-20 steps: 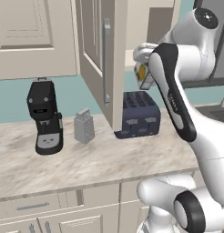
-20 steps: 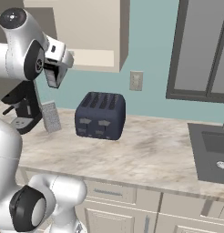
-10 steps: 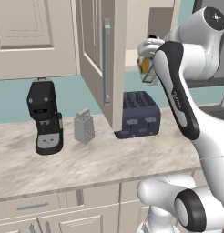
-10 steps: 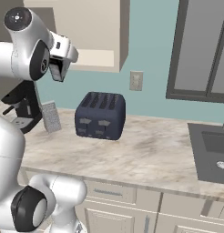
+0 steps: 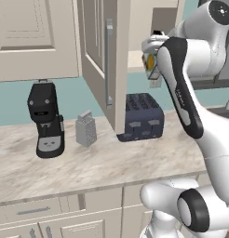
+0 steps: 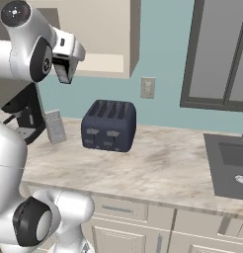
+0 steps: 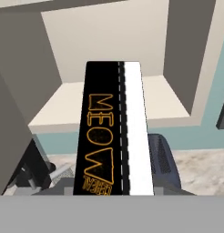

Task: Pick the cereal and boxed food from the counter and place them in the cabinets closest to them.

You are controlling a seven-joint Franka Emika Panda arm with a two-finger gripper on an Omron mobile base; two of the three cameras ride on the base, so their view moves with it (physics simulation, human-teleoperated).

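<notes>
Cereal box point(image 5: 150, 61), black with orange print, rides clamped in the hand point(image 5: 152, 65) by the open cabinet point(image 5: 107, 69) in the left base view, higher than a second ago, above the marbled worktop point(image 5: 102, 162) with coffee machine point(image 5: 45, 122), grater point(image 5: 86, 128) and toaster point(image 5: 143, 116). Right base view: the hand point(image 6: 64, 69) is before the cabinet shelf point(image 6: 106, 63). Hand view: the box point(image 7: 114, 132) points at the pale, bare shelf point(image 7: 168, 100).

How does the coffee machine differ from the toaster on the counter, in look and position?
The coffee machine is black and tall; the toaster is dark blue and low, with slots on top. The coffee machine stands left of the grater, the toaster right of it. Both rest on the counter.
</notes>
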